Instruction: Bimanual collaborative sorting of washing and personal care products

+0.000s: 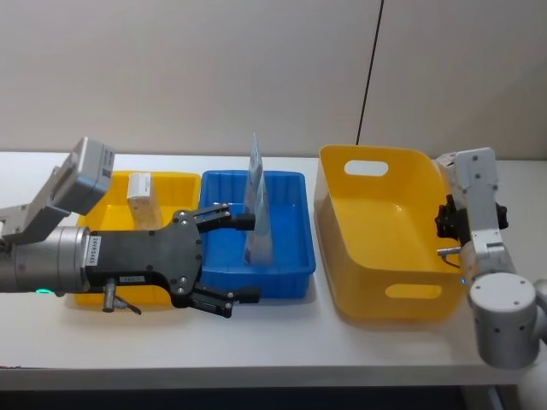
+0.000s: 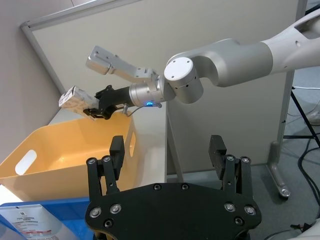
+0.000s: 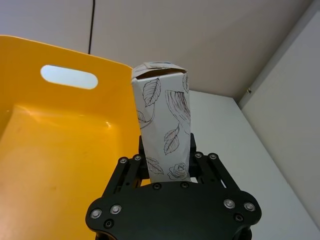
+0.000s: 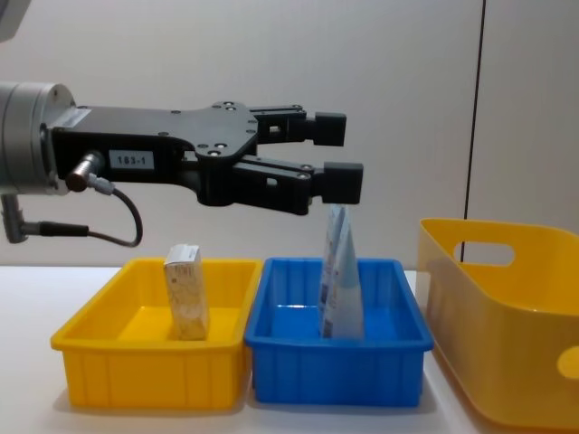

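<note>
Head view: we log the left claw [image 1: 246, 256] spread over tapered light-blue and white tubes [image 1: 256, 213] standing in the blue plastic tray [image 1: 299, 249]. Right wrist view: the right claw [image 3: 167, 160] pinches the pale leaf-print pack [image 3: 162, 125] beside the yellow plastic bin [image 3: 50, 150].

Head view: high, angled down on the white table [image 1: 256, 342], whole layout in frame. Chest view: low, side-on, near; shares the blue rectangular plastic tray [image 1: 282, 278] [image 4: 335, 366]. Both wrist views face the large yellow plastic tub [image 2: 65, 160] [image 3: 60, 150], right one closer.
</note>
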`<action>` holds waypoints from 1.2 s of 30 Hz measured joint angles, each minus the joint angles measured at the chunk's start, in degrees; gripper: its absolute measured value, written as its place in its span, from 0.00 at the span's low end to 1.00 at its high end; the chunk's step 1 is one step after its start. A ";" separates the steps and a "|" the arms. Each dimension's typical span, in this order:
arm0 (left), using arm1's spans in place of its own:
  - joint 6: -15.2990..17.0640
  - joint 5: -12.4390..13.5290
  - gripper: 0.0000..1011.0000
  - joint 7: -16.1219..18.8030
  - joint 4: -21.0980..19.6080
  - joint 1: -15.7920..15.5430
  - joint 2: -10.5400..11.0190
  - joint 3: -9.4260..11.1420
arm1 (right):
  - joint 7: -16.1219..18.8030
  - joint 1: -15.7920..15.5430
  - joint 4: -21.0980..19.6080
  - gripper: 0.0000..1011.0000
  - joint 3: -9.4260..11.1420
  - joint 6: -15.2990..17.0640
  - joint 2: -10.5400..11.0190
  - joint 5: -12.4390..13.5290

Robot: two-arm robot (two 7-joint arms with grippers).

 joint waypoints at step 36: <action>0.00 0.00 0.99 0.00 0.00 0.00 0.00 0.00 | -5.03 2.42 4.45 0.35 -0.35 1.13 -3.71 -2.23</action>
